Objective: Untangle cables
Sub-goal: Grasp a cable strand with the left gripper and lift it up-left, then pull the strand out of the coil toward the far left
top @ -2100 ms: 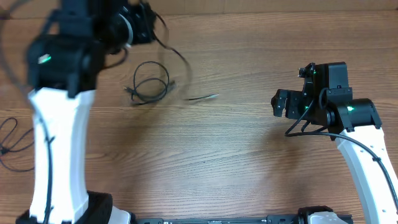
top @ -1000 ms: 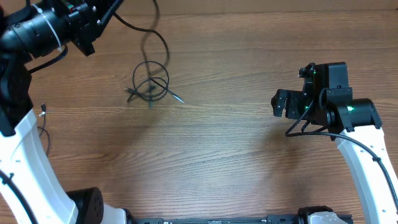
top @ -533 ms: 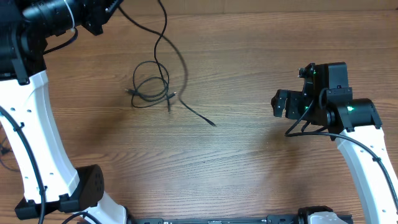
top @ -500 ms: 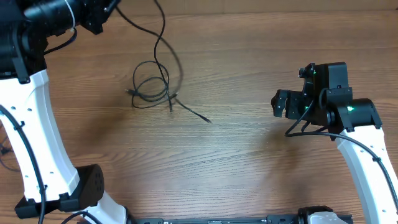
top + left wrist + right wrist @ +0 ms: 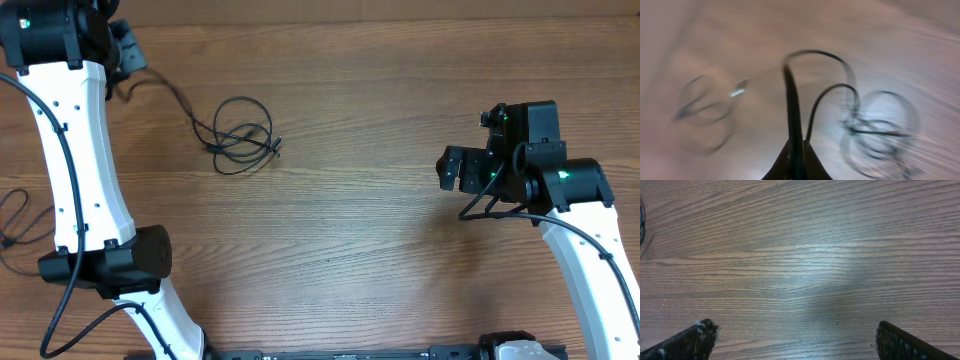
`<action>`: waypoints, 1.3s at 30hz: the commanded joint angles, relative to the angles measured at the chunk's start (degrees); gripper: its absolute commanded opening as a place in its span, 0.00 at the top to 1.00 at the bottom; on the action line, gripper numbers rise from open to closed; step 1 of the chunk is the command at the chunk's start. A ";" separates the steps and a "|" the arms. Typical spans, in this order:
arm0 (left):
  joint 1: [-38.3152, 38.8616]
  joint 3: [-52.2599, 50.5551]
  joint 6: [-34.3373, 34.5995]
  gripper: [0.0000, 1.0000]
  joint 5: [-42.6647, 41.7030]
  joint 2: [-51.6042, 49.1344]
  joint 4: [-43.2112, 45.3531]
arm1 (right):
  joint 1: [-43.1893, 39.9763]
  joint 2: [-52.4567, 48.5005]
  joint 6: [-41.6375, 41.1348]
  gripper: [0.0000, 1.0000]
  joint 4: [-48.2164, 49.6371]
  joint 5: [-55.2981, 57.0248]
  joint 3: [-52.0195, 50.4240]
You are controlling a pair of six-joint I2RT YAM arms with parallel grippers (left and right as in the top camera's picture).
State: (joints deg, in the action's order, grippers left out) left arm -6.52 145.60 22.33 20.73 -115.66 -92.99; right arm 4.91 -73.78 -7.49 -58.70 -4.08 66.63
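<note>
A thin black cable (image 5: 165, 95) runs from my left gripper (image 5: 128, 68), at the far left of the table, down to a loose coil of cables (image 5: 241, 137) lying on the wood. The left wrist view is blurred; my left gripper (image 5: 795, 162) is shut on that cable (image 5: 791, 105), with the coil (image 5: 880, 135) to the right and another looped cable (image 5: 702, 107) with a silvery plug to the left. My right gripper (image 5: 447, 167) hangs open and empty over bare wood at the right, far from the coil. Its fingertips (image 5: 702, 335) stand wide apart.
Another thin black cable (image 5: 15, 225) lies in loops at the table's left edge, behind the white left arm (image 5: 80, 170). A sliver of cable (image 5: 641, 225) shows at the left edge of the right wrist view. The wooden table (image 5: 350, 250) fills the view.
My left arm has swung leftwards with the cable in its grip. The cable's loose end, which trailed out to the right, has been drawn back against the coil. The right arm is unmoved.
</note>
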 commanded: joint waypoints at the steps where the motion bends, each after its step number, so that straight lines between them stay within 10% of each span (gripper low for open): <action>1: -0.83 0.81 11.23 0.96 16.63 1.88 -2.25 | -0.15 -0.28 -0.20 0.00 0.26 0.15 0.13; 10: -4.83 0.81 13.84 0.96 10.27 6.82 -1.05 | -0.15 -0.28 -0.20 0.00 0.33 0.15 0.13; 16: -5.01 0.81 -18.97 0.96 -40.39 11.74 12.83 | -0.15 -0.28 -0.20 0.00 3.32 -4.35 0.13; 23: 0.26 0.81 -20.41 0.96 -74.64 14.95 22.75 | -0.04 -0.28 -0.24 0.00 11.41 -23.93 0.13; 39: 14.05 0.81 -13.51 0.96 -72.91 23.63 49.55 | -0.04 -0.35 -3.19 0.00 13.49 -23.85 0.13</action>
State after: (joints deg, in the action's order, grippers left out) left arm 7.53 145.62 6.57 -51.09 -94.11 -44.97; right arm 4.89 -73.78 -10.48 -45.87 -27.24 66.63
